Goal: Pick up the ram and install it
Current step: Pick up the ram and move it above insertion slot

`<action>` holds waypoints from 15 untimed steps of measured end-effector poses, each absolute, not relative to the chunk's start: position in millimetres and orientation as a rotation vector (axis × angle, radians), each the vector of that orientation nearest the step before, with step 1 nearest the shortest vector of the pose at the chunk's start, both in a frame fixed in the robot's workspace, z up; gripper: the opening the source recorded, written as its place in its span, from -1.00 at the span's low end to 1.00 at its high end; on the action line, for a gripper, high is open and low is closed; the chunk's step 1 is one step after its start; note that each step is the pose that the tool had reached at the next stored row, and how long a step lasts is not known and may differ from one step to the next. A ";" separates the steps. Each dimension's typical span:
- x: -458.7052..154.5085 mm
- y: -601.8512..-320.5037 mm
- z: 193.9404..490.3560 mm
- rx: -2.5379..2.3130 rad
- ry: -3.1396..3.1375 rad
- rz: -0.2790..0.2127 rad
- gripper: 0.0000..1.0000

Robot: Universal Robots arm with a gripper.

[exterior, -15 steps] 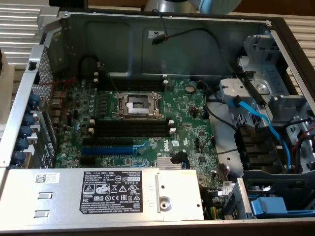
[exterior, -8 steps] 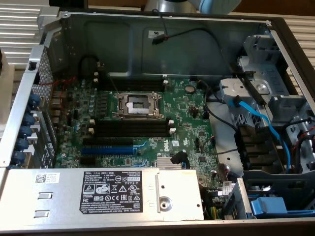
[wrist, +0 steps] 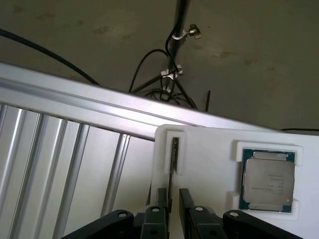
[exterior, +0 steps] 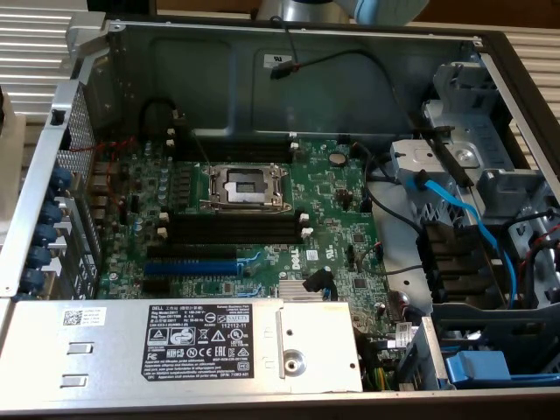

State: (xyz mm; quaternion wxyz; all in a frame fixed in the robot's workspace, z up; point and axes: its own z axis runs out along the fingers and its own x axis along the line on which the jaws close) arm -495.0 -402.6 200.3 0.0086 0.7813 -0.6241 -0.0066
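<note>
Two black fingers (wrist: 162, 199) of the gripper (wrist: 173, 193) sit closest to the wrist cam, jaws part open, gripping nothing. The ram (wrist: 175, 152) stands on edge, seen as a thin dark strip, and runs straight into the gap between the jaws, with one finger on each side of it. One finger looks just about against it and the other shows a sliver of clearance; actual contact, can't tell. The far end of the ram sits in a narrow slot in a white foam tray (wrist: 209, 149). In the same tray, beside that slot, a square recess holds a CPU (wrist: 266, 180), metal lid up, green border showing. The tray rests on a ribbed aluminium table (wrist: 60, 164). Past the table's edge rail there's grey floor (wrist: 259, 59) with a stand pole (wrist: 178, 20) and loose black cables (wrist: 144, 64). Exterior view: open PC case (exterior: 350, 87) lying flat. Nearest is the silver power supply (exterior: 175, 341) with its label sticker, then the green motherboard (exterior: 337, 201). On the board there's a blue expansion slot (exterior: 191, 262), and just behind it a bank of long black slots (exterior: 232, 229), empty, with white latches at the ends. Behind those is the CPU socket (exterior: 245, 185) in its metal frame, then more black slots, then the case's back wall. Drive bay with a blue cable (exterior: 464, 219) on the exterior view's right.
</note>
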 end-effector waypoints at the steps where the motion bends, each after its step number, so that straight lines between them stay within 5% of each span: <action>1: -494.9 -402.7 200.2 2.441 -1.950 -0.019 -0.51; 15: -494.6 -402.8 200.2 2.449 -1.957 0.013 -0.51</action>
